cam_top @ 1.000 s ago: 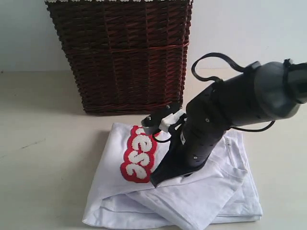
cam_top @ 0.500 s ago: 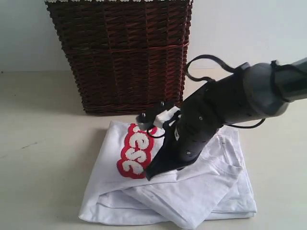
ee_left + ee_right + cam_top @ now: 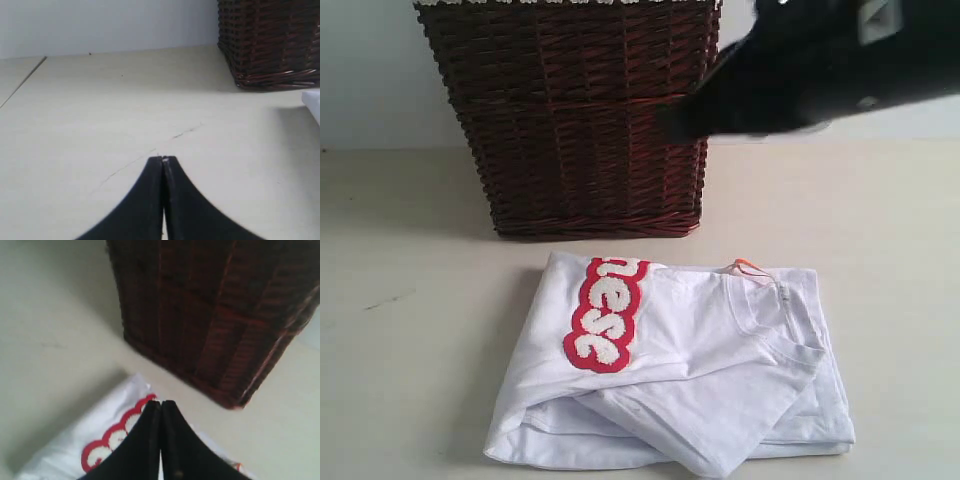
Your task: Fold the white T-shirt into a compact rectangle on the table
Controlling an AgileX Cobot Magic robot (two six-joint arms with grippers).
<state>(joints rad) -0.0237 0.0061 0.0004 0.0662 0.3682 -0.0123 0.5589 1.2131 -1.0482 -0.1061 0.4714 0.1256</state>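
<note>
Black fingers of the right gripper (image 3: 161, 407) are pressing together with nothing between them, hanging in the air by the upper front of the wicker basket (image 3: 580, 120). The left gripper (image 3: 163, 161) is likewise pinching shut on nothing, low over bare table (image 3: 410, 380) out to the basket's left. The white T-shirt (image 3: 720, 370) is lying folded just in front of the basket, not touching it, with its red-outlined lettering (image 3: 605, 315) facing up and its orange tag (image 3: 748, 266) showing at the edge nearest the basket. Its edge away from the basket is sitting uneven, layers fanning apart. Open tabletop is stretching away on both sides of the basket
</note>
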